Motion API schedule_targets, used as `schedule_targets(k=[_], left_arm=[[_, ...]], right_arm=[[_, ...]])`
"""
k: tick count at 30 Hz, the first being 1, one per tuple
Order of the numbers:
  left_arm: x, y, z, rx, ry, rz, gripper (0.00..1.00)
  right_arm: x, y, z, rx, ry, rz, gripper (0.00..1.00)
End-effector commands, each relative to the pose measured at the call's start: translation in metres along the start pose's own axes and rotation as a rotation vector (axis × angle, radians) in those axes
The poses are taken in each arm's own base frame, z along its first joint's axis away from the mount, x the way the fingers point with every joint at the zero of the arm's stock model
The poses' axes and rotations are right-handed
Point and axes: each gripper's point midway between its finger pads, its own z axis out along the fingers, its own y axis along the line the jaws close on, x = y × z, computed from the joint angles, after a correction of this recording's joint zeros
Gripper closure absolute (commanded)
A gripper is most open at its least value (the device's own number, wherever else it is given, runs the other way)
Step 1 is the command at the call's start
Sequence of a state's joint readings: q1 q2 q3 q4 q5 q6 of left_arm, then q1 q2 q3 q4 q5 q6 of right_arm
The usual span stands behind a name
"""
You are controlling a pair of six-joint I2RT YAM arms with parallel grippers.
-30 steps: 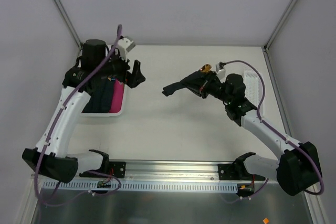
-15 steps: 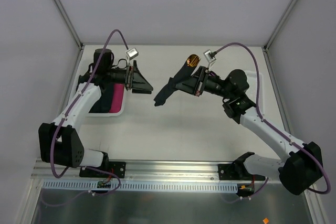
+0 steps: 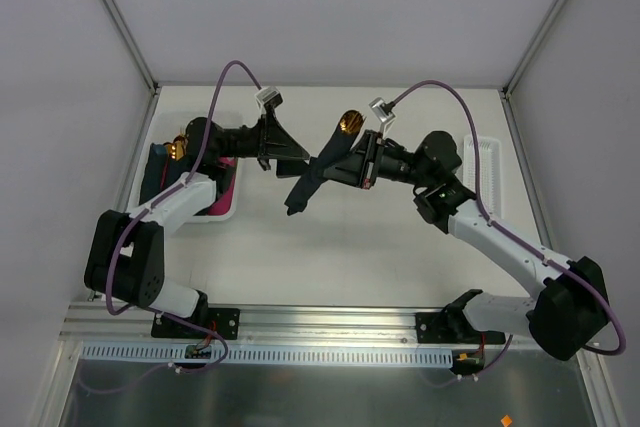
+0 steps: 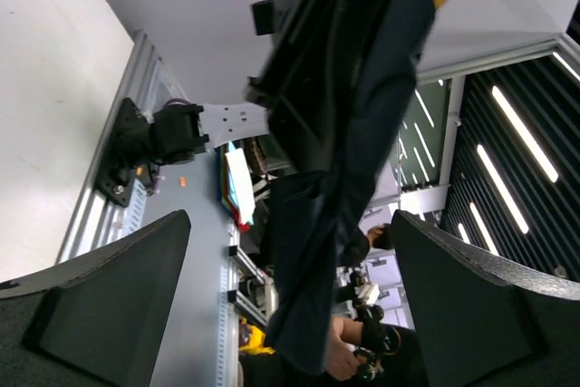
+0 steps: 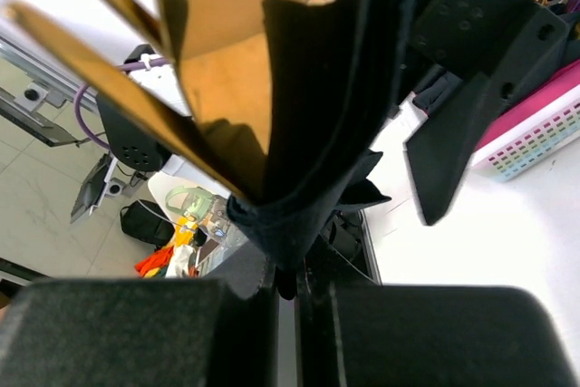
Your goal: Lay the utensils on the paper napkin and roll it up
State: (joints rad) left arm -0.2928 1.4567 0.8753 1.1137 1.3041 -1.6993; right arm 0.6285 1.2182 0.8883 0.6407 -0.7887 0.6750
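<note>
Left gripper [image 3: 290, 155], jaws wide, has swung toward paper napkin [image 3: 305, 187] and utensils [image 3: 349, 122] clamped by right gripper [image 3: 338, 159]; handover likely.

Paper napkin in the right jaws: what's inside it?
Gold utensils stick out of one end of the paper napkin, which the right gripper clamps. Their handles are covered by the dark folds, so I can't count them.

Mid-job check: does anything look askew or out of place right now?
No. The dark navy paper napkin is off the table, rolled up around several gold-headed utensils and held in the air by the right gripper. Its lower end is rolled up too. The open left gripper faces it.
</note>
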Motion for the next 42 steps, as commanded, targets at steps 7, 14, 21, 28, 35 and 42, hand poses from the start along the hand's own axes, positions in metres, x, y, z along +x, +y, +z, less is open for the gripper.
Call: schedule_targets(k=[7,14,21,28,35,42], left_arm=[[0.024,-0.061,0.007,0.107,0.059,0.274,0.32],[0.035,-0.065,0.006,0.039,0.072,0.421,0.41],[0.048,-0.048,0.011,-0.036,0.115,0.456,0.47],[0.049,-0.031,0.012,-0.091,0.113,0.444,0.57],[0.041,-0.024,0.012,-0.148,0.093,0.473,0.69],[0.04,-0.01,0.009,-0.207,0.087,0.471,1.0]], right_arm=[[-0.014,0.003,0.005,0.043,0.001,-0.077,1.0],[-0.013,-0.022,0.005,0.189,0.02,-0.032,1.0],[-0.017,-0.029,0.005,0.233,0.001,-0.005,1.0],[-0.022,-0.023,0.007,0.221,-0.003,-0.002,1.0],[-0.019,-0.024,0.011,0.222,0.013,0.008,1.0],[-0.019,-0.025,0.014,0.217,0.023,0.015,1.0]])
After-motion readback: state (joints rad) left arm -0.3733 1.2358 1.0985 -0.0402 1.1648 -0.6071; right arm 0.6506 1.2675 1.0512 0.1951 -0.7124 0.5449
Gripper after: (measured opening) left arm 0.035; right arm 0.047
